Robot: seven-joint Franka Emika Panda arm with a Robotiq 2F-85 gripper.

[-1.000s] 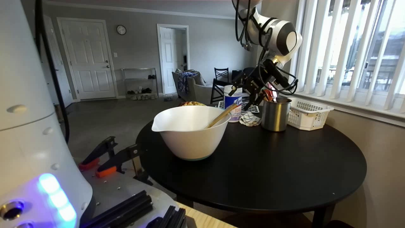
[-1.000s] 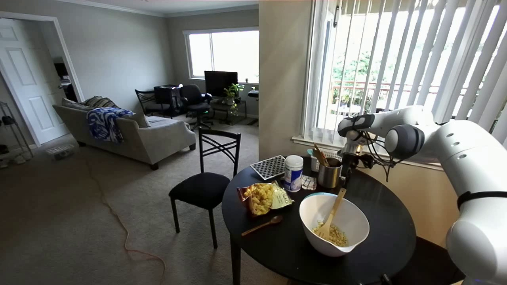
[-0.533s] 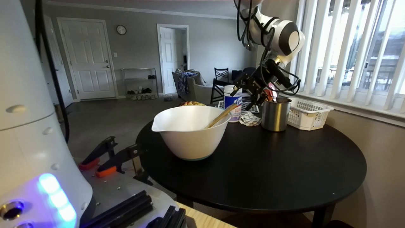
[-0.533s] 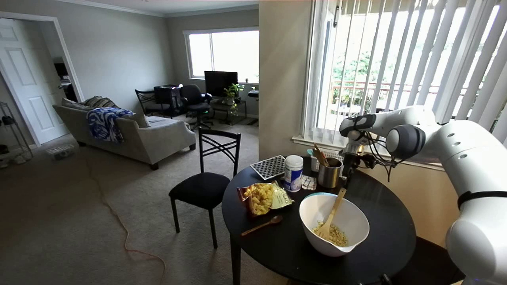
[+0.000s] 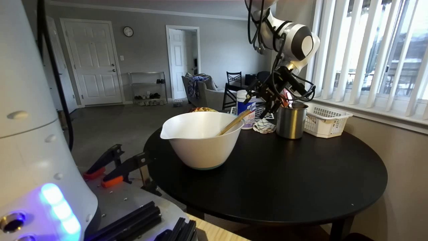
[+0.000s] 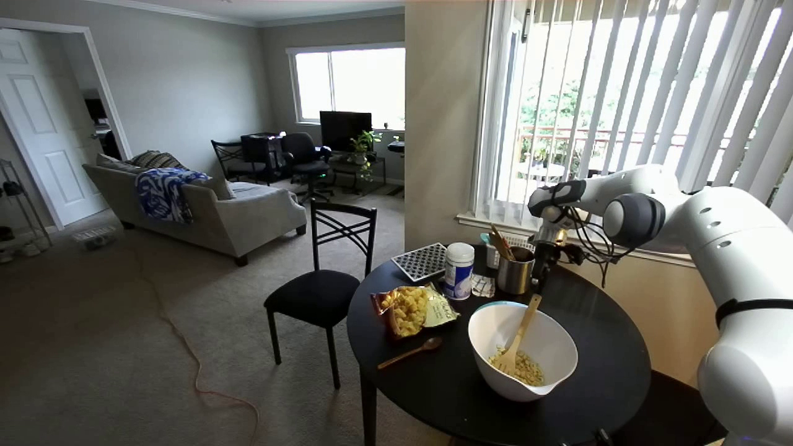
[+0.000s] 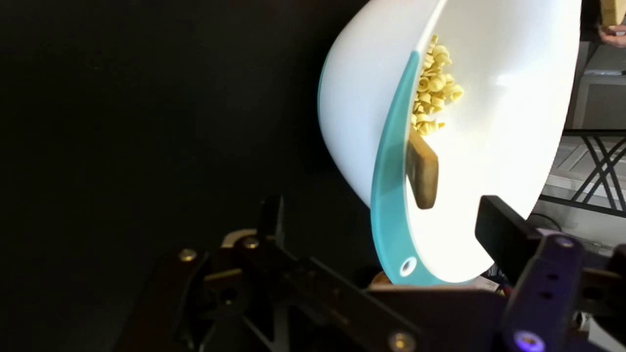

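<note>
Gaping wide and empty, your gripper [image 7: 381, 220] in the wrist view faced the wooden spatula [image 7: 423, 173], its blunt handle beyond the jaws' gap, in the smooth, teal-rimmed bowl [image 7: 389, 195]. In an exterior view, its long axis sloped from curly pasta [image 6: 530, 371] up toward your gripper. In an exterior view, a brushed-metal canister [image 5: 291, 124] stood near.

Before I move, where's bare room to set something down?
The widest bare stretch of round black table lies between the white teal-trimmed bowl, cylindrical steel pot and table edge. A smaller patch lies between the bowl, brown wooden spoon and edge. Crowded: around the pot, with white plastic basket, crumpled checked cloth, white cylindrical canister.
</note>
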